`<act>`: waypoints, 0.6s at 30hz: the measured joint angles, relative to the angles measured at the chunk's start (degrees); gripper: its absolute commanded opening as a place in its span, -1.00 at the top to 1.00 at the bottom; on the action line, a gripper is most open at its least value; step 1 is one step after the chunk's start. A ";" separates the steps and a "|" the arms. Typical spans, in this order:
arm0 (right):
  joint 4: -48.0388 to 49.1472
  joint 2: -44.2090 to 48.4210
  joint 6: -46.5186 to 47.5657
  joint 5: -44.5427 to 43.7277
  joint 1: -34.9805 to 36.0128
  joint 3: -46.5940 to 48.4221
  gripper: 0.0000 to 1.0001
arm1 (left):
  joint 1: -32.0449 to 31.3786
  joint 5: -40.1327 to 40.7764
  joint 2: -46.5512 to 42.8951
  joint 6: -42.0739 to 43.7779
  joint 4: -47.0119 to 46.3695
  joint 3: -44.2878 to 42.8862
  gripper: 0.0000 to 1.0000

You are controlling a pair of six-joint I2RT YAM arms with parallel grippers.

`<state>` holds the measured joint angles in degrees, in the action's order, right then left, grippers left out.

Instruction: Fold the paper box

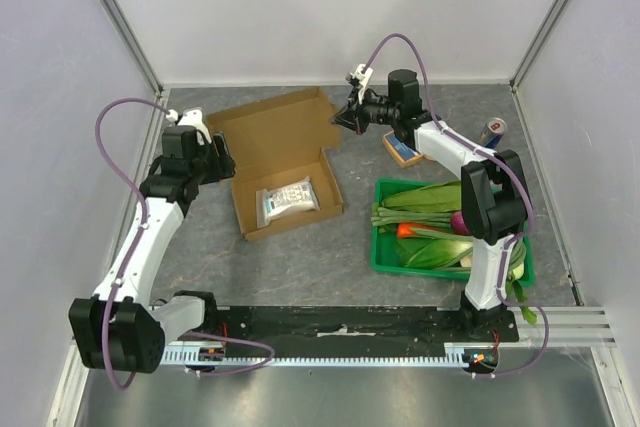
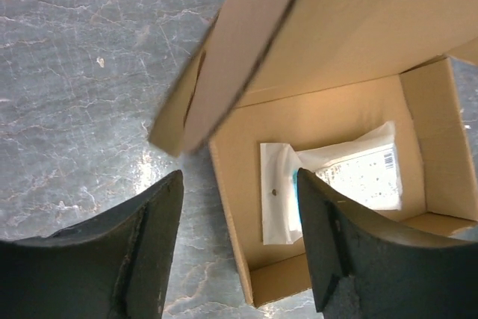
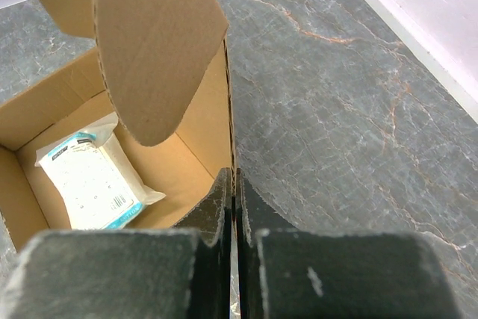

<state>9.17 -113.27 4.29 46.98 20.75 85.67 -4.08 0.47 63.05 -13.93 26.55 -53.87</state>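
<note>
Left gripper (image 2: 239, 184), jaws apart, over the left wall of the paper box (image 1: 275, 132), which lies centre-left with a packet (image 1: 288, 197) inside. Farther, right gripper (image 3: 231, 184), closed beside the tilted lid's side flap. The lid is best swung forward slowly, with the flaps tucked inside the walls.

the open paper box (image 1: 285, 162) sits mid worktop (image 1: 300, 267), its lid tilted up at the far side like a wall. a white packet (image 1: 288, 199) lies inside with bare box floor around it. the left pincer (image 2: 239, 177) is spread wide over the box's left wall. the right pincer (image 3: 234, 178) is pressed together by the far right corner. a green crate (image 1: 420, 271) blocks the right side. the worktop in front of the box is free.
</note>
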 measured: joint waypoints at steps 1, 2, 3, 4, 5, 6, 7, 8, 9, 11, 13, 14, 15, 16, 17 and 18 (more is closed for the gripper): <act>-0.20 0.09 0.11 -0.13 -0.20 0.00 1.00 | 0.00 0.20 0.87 0.59 -0.09 -0.33 -0.29; -0.28 0.11 0.22 -0.15 -0.39 0.00 1.00 | -0.02 0.66 1.75 1.36 -0.09 -0.92 -0.32; -0.46 0.20 0.26 -0.17 -0.57 0.00 1.00 | 0.00 0.92 2.03 1.68 -0.15 -1.22 -0.36; -0.63 0.24 0.28 -0.22 -0.74 0.00 1.00 | -0.02 1.31 2.56 2.23 0.04 -1.99 -0.42; -0.76 0.31 0.31 -0.28 -0.87 0.00 1.00 | -0.02 1.90 2.99 2.75 0.11 -2.91 -0.52; -0.87 0.35 0.31 -0.33 -1.03 0.00 1.00 | 0.00 2.45 3.32 3.17 0.17 -3.72 -0.55; -0.96 0.35 0.31 -0.33 -1.16 0.00 1.00 | 0.13 2.84 3.58 3.61 0.15 -4.72 -0.58; -1.01 0.35 0.31 -0.35 -1.22 0.00 1.00 | 0.35 3.26 3.69 4.07 0.07 -5.55 -0.61; -1.05 0.35 0.31 -0.33 -1.31 0.02 1.00 | 0.66 3.54 3.67 4.52 -0.13 -6.16 -0.62; -1.07 0.35 0.31 -0.33 -1.33 0.07 1.00 | 1.95 3.37 3.54 5.33 -0.83 -6.64 -0.63; -1.18 0.35 0.31 -0.33 -1.33 0.17 1.00 | 4.37 1.33 3.56 6.08 -1.75 -6.60 -0.59; -1.36 0.35 0.28 -0.33 -1.36 0.31 1.00 | 5.57 -0.02 3.72 6.45 -2.36 -6.51 -0.58; -1.57 0.35 0.26 -0.28 -1.38 0.46 1.00 | 7.04 -2.16 3.85 6.82 -3.63 -6.23 -0.57; -1.79 0.35 0.24 -0.24 -1.38 0.70 1.00 | 8.57 -4.26 4.00 7.15 -5.31 -5.77 -0.57; -2.01 0.35 0.24 -0.20 -1.40 0.96 1.00 | 9.99 -6.86 4.24 7.43 -7.19 -5.16 -0.56; -2.32 0.33 0.24 -0.11 -1.44 1.31 1.00 | 11.19 -9.33 4.50 7.58 -9.22 -4.37 -0.54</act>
<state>6.85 -112.95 4.54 46.87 19.31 86.98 7.11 -8.86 67.55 -6.35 17.32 -58.24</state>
